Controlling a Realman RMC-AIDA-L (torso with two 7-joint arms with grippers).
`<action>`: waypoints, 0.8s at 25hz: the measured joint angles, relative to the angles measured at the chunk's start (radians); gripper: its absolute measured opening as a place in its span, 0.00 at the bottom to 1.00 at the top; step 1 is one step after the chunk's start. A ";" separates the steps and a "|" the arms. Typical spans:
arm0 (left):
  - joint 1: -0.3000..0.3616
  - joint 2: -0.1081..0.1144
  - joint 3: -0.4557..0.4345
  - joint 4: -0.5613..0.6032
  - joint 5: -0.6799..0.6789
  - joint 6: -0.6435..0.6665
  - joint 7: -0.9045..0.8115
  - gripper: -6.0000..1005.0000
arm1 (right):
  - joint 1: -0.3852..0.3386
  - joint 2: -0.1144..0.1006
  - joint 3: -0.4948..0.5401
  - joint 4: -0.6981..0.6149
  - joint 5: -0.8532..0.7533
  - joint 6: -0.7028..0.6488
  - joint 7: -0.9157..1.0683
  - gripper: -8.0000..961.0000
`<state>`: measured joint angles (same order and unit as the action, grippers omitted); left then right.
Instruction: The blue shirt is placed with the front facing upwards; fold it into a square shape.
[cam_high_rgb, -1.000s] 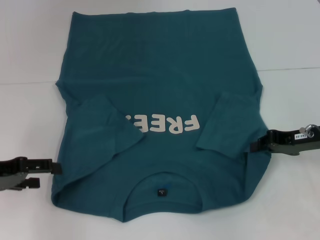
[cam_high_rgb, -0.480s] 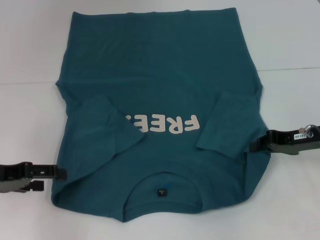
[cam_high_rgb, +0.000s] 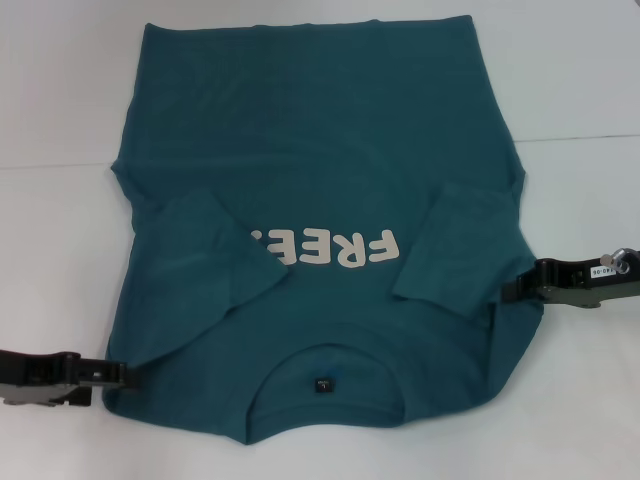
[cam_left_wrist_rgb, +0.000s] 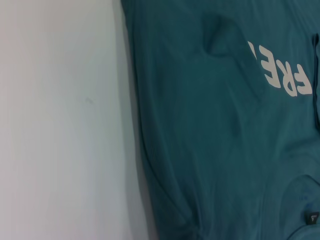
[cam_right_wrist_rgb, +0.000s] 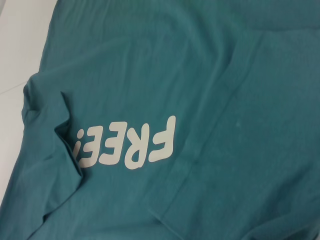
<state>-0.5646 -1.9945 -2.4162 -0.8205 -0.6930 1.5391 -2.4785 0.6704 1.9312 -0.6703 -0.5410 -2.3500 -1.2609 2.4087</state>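
On white table (cam_high_rgb: 60, 230), centre of head view, shirt (cam_high_rgb: 320, 160) lies flat, front up, collar w/ small dark tag (cam_high_rgb: 322, 384) nearest robot, hem at far side. Both sleeves folded inward over chest: left sleeve (cam_high_rgb: 215, 255) covers last letter of cream "FREE" print (cam_high_rgb: 330, 250), right sleeve (cam_high_rgb: 455, 250) lies just beside the print's other end. Print reads upside down from head cam. Left gripper (cam_high_rgb: 118, 373) low at shirt's near-left edge, by shoulder corner, tips touching or just at fabric edge; arm comes in flat from left side of frame. Cannot tell how far apart fingers stand, but they've not pinched cloth. Right gripper (cam_high_rgb: 512, 289) at shirt's right edge, beside folded right sleeve, tip against fabric; arm runs in from right, small white label on its body. Cannot tell its opening either, or whether cloth is held. Left wrist view: shirt (cam_left_wrist_rgb: 225, 140) edge running along bare table (cam_left_wrist_rgb: 60, 120), part of print (cam_left_wrist_rgb: 282, 70) and tag (cam_left_wrist_rgb: 312, 217) visible, own fingers not shown. Right wrist view: print (cam_right_wrist_rgb: 127, 147), folded sleeve w/ seam line, bit of table (cam_right_wrist_rgb: 20, 45) at corner; own fingers not shown.
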 joint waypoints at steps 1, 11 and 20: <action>0.000 -0.001 0.000 0.000 0.000 -0.003 0.000 0.89 | 0.000 0.000 0.000 0.000 0.000 0.000 -0.001 0.05; -0.017 -0.012 0.003 0.019 0.000 -0.049 0.002 0.89 | 0.000 0.006 0.000 -0.001 0.000 -0.001 -0.006 0.05; -0.027 -0.007 0.003 0.038 0.001 -0.083 -0.003 0.89 | 0.000 0.008 0.000 -0.001 0.000 -0.002 -0.009 0.05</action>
<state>-0.5911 -2.0016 -2.4129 -0.7823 -0.6918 1.4559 -2.4810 0.6702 1.9394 -0.6703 -0.5416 -2.3500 -1.2632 2.3998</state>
